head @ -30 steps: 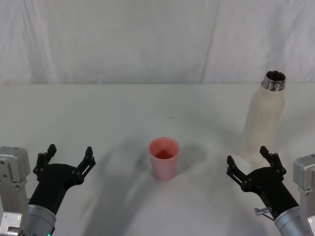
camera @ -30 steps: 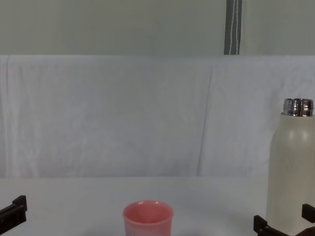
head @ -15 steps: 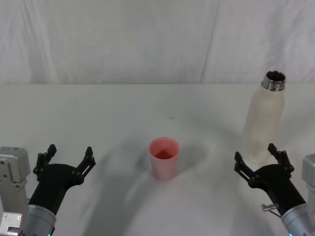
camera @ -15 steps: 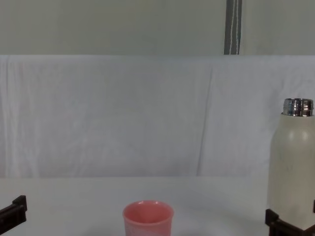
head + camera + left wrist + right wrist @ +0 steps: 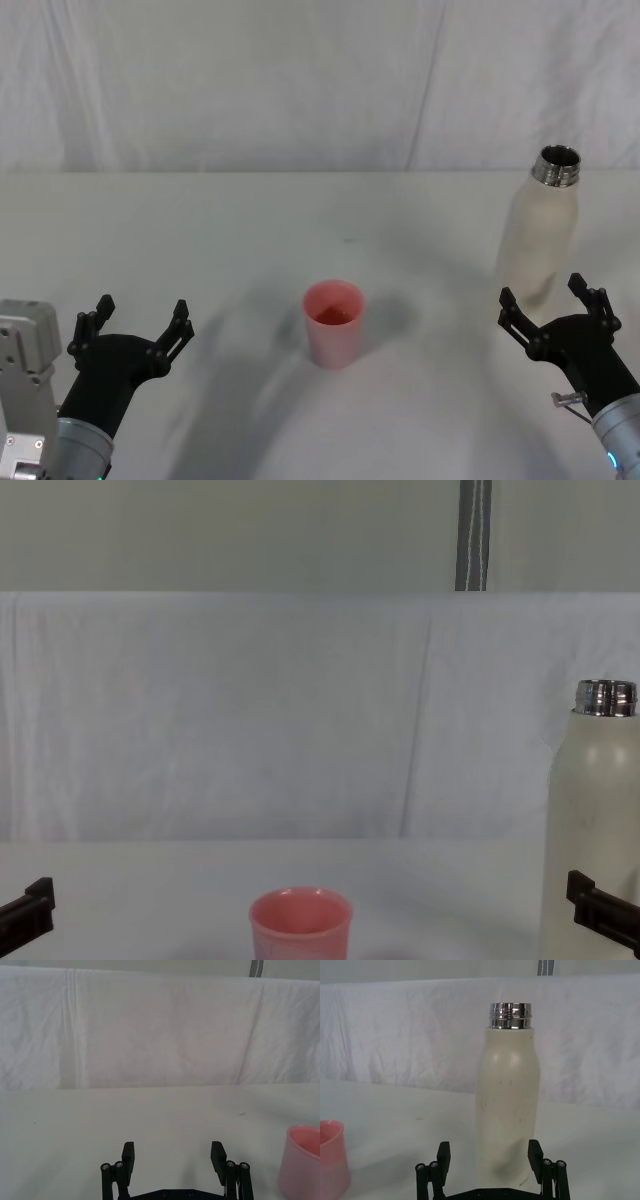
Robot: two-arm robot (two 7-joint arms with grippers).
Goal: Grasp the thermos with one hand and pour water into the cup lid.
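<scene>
There was one thermos (image 5: 538,235), one pink cup lid (image 5: 333,322) and one white table (image 5: 200,230). Two grippers were in sight: left (image 5: 139,318), right (image 5: 553,299).

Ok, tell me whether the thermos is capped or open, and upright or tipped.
Open and upright: the thermos stands on the table with its bare threaded steel neck showing, no cap on.

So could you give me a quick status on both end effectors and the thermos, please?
Right end effector open, lined up just short of the thermos, not touching. Left end effector open, parked near-left. Thermos upright, uncapped; cup lid upright at centre. Nothing in the way.
</scene>
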